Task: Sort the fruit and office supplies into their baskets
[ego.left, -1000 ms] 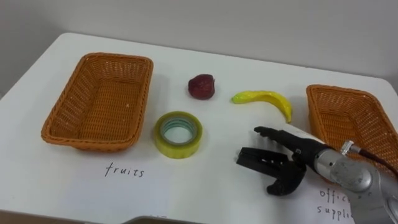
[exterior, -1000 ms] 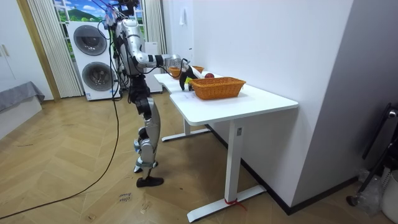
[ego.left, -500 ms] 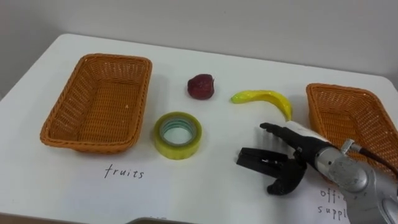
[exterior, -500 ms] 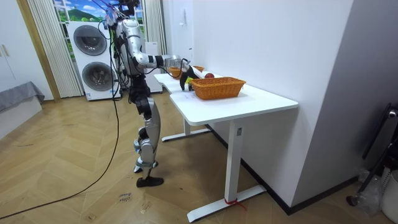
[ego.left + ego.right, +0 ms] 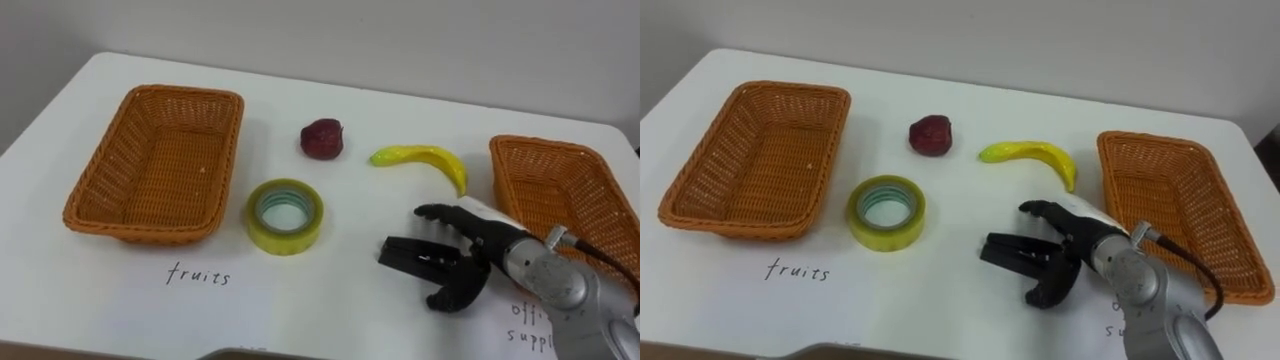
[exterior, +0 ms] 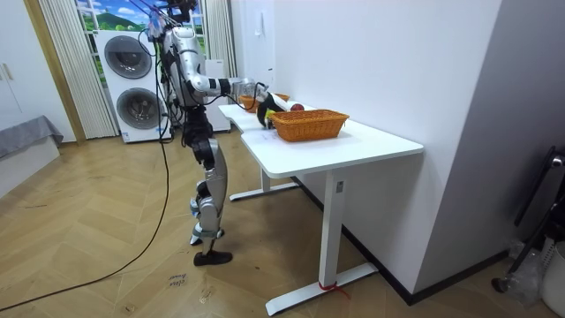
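Observation:
On the white table (image 5: 330, 290) lie a dark red fruit (image 5: 323, 138), a yellow banana (image 5: 425, 157) and a roll of yellow-green tape (image 5: 286, 236). An empty wicker basket (image 5: 185, 92) stands at the left above the handwritten word "fruits". A second empty wicker basket (image 5: 560, 190) stands at the right above another handwritten label. My right hand (image 5: 480, 250) hovers low over the table just in front of the banana. It is open, its dark fingers stretched toward the tape, and it holds nothing.
The table's far edge runs along a pale wall. In the room view I stand at the long side of the table (image 6: 353, 141), with stacked washing machines (image 6: 132, 84) behind me and wooden floor around.
My right hand has stayed nearly in place, its fingers wavering slightly. The fruit, the banana and the tape lie where they were.

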`<state>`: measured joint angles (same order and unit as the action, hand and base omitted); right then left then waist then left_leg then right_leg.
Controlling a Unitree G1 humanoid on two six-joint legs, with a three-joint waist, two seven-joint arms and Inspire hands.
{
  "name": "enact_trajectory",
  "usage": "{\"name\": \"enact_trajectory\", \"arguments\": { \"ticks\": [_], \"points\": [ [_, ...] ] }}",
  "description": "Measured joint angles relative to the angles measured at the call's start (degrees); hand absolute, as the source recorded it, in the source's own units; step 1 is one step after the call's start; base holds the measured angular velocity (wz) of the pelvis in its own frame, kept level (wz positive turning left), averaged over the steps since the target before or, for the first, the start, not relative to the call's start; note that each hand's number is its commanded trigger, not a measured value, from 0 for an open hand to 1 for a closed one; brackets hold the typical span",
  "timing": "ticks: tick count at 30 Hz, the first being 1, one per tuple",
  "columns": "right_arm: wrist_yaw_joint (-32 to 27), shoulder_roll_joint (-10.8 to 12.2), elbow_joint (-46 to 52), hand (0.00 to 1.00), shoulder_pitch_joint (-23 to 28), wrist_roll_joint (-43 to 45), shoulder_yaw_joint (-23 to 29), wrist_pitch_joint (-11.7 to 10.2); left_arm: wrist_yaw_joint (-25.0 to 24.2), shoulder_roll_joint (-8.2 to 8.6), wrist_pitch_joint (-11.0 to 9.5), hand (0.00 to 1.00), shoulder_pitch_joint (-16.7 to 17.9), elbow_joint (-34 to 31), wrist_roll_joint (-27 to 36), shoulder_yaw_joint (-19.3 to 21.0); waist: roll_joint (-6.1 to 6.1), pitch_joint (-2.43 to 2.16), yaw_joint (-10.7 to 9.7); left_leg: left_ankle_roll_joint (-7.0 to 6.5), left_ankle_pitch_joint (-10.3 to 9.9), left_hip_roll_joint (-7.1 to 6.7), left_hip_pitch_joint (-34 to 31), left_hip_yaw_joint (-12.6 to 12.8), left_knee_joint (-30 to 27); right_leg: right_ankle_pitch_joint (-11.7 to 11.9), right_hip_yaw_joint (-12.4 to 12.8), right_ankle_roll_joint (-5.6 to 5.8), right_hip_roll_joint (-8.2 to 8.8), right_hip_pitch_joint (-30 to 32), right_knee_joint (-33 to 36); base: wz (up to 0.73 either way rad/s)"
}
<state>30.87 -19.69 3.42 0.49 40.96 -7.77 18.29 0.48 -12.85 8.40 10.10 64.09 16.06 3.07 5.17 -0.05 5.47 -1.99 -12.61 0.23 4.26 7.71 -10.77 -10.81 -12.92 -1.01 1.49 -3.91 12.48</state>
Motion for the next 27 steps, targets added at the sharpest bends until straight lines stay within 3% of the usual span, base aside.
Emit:
{"name": "enact_trajectory", "arguments": {
  "ticks": [11, 27],
  "points": [
    [-2.8, 0.3, -0.4, 1.0, -0.2, 3.9, -0.2, 0.5, -0.2, 0.0, 0.0, 0.0, -0.5, 0.1, 0.0, 0.1, -0.02, -0.03, 2.2, -0.04, 0.0, 0.01, 0.3, 0.0, 0.3, 0.1, 0.0, 0.08, 0.23, -0.4, -0.4, 0.0],
    [-2.5, 0.1, -0.5, 1.0, -0.5, 3.9, -1.3, 2.3, 1.8, -0.01, 0.4, 0.0, -0.6, 0.8, -0.4, 0.1, 0.01, -0.04, 2.7, -0.04, 0.0, 0.02, 0.4, -0.3, 0.2, 0.4, -0.5, 0.09, 0.16, -0.8, -0.9, 0.0]
  ]
}}
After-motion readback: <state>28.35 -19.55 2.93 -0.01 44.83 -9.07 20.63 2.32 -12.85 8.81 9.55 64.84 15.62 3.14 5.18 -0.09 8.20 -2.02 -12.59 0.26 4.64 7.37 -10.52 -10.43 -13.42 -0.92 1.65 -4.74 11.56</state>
